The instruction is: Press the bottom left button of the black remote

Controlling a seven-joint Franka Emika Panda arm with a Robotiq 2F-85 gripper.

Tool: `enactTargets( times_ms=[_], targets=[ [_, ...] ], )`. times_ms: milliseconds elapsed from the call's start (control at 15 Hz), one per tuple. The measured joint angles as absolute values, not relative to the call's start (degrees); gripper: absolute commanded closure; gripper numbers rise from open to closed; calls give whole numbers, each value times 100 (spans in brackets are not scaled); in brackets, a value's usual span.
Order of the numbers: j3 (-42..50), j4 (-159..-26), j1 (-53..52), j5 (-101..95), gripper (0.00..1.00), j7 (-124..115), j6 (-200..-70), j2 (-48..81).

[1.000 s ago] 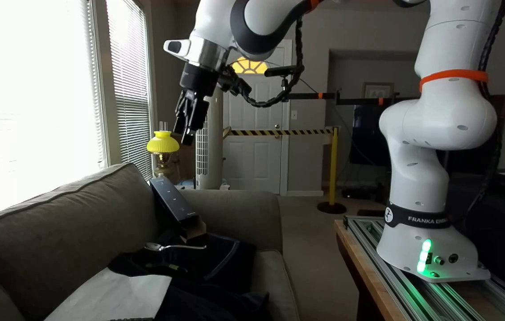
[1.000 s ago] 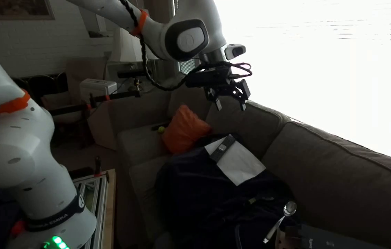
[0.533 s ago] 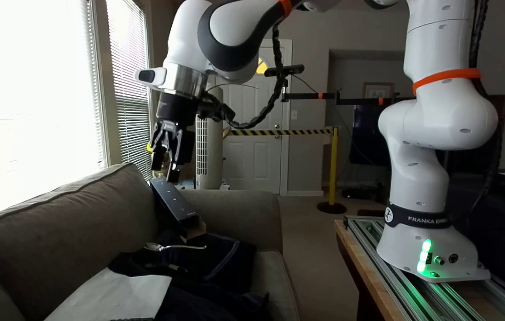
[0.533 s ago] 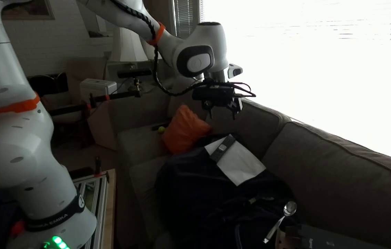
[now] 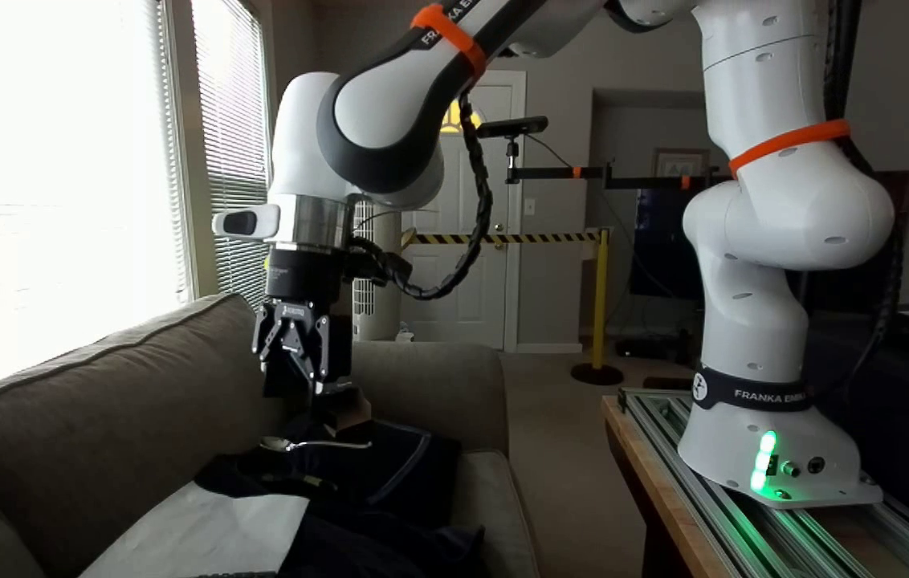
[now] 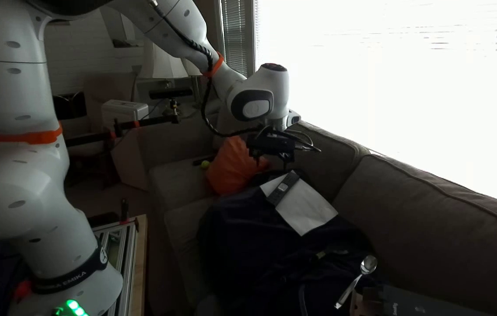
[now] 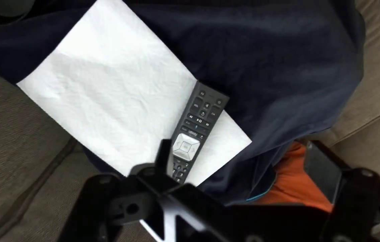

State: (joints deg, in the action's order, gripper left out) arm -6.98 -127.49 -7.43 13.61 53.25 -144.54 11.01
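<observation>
The black remote (image 6: 283, 188) lies on a white sheet (image 6: 307, 213) over dark cloth on the sofa. In the wrist view the remote (image 7: 203, 116) runs slantwise, its power button end at upper right, a silver pad in its middle. Its lower end, with the bottom left button, is hidden behind a finger (image 7: 164, 154). My gripper (image 7: 239, 144) is open, with nothing between its fingers. In both exterior views the gripper (image 5: 298, 392) (image 6: 271, 164) points down above the sofa. It is apart from the remote, on the orange pillow's side of it.
An orange pillow (image 6: 231, 171) lies beside the cloth, below the gripper in the wrist view (image 7: 294, 181). The sofa back (image 6: 433, 210) runs along the window. A spoon (image 5: 318, 444) and an open box (image 6: 419, 303) lie at the other end.
The arm has come down a long way, and the gripper has turned from tilted to pointing nearly straight down. The remote and sheet have not moved. The gripper stays open.
</observation>
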Motion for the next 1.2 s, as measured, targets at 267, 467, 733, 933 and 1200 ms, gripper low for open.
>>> enactTargets(
  times_ms=[267,467,733,933,1200],
  targets=[
    [-800,-12518,-651,1191,0,5197,-14459,1649],
    [-847,-12354,-598,992,0,4944,-14461,1900],
    [-899,-12354,-553,992,0,4944,-14461,1853],
    [-916,-12353,-536,992,0,4944,-14461,1848],
    [-1092,-12324,-482,925,42,4967,-14524,1999]
  ],
)
